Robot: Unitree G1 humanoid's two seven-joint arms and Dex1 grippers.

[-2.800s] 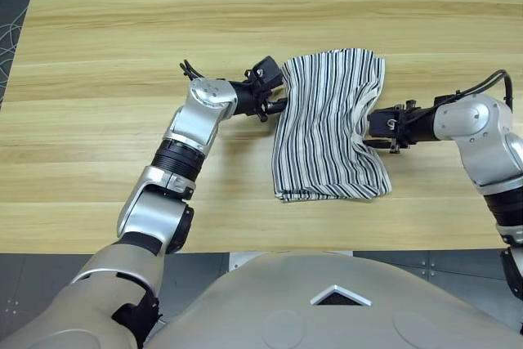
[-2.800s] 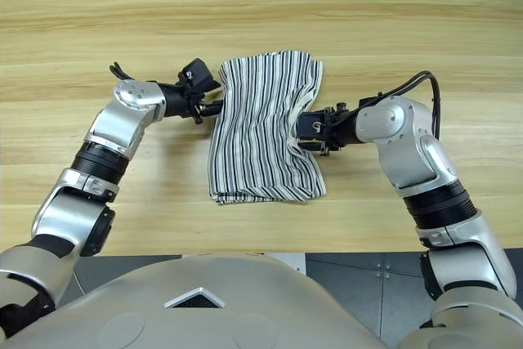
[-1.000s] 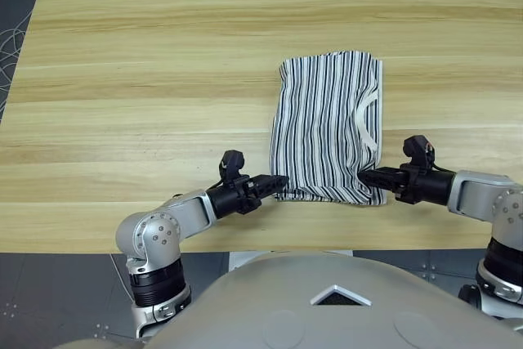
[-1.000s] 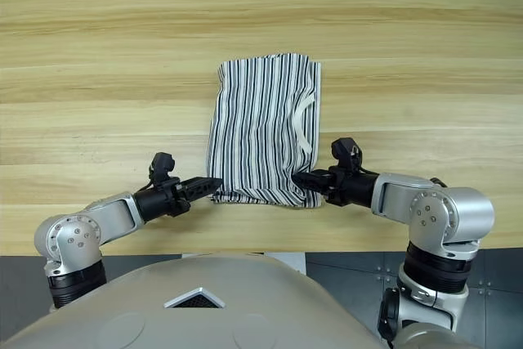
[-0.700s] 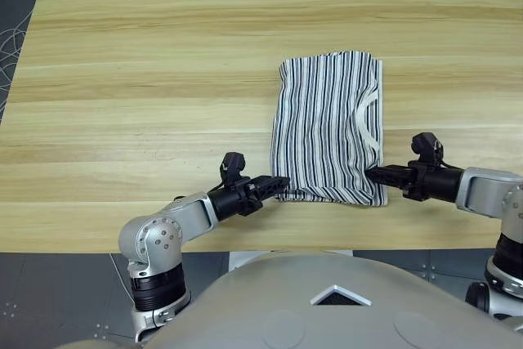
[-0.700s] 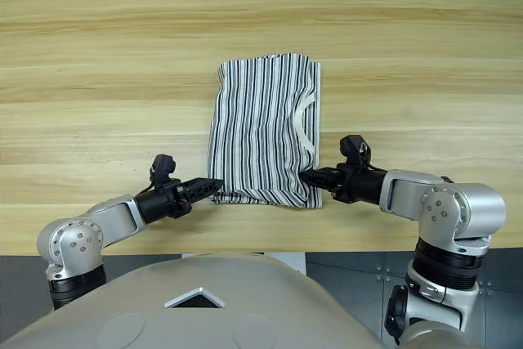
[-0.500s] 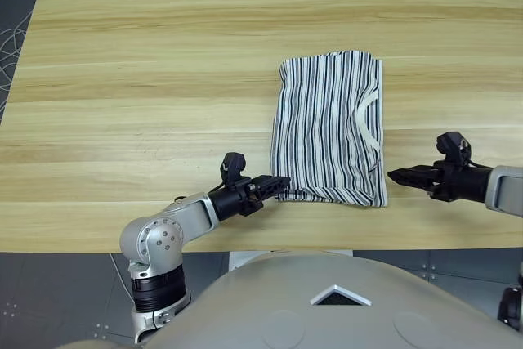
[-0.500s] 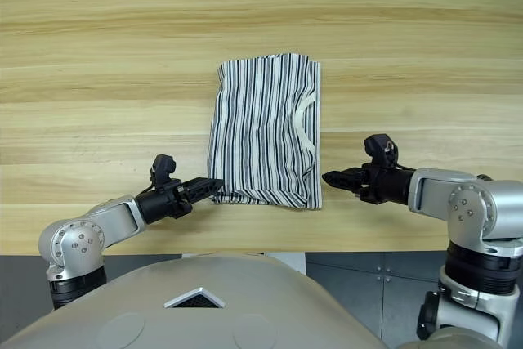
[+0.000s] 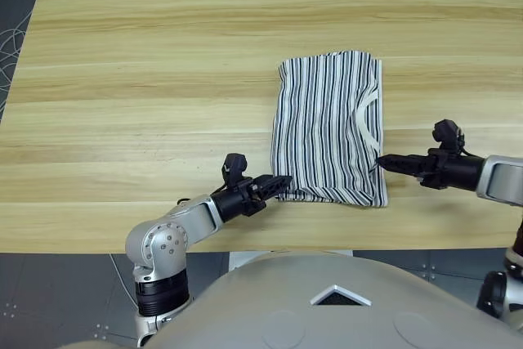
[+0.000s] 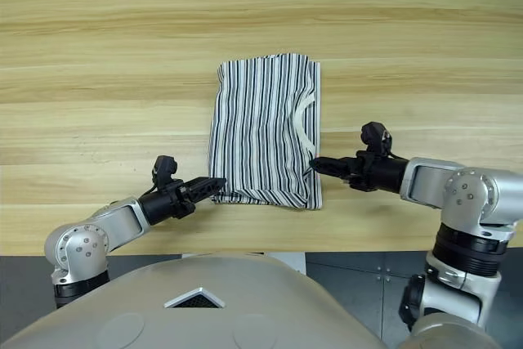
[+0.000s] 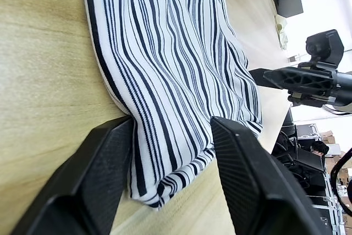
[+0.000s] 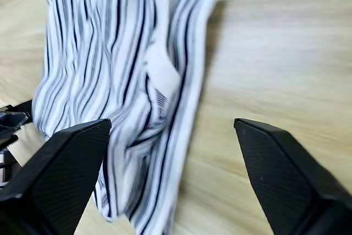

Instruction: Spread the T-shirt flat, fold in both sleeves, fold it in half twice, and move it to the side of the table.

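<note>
Left wrist view: left gripper (image 11: 173, 130) half open, straddling near-left corner of folded T-shirt (image 11: 165, 53); right gripper (image 9: 384, 160) wide at T-shirt's right edge. Risk: pinching only the top layers would undo the folds.

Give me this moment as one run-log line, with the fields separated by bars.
shirt: folded, flat on table | left gripper: half open, at near left corner | right gripper: open, at right edge
</note>
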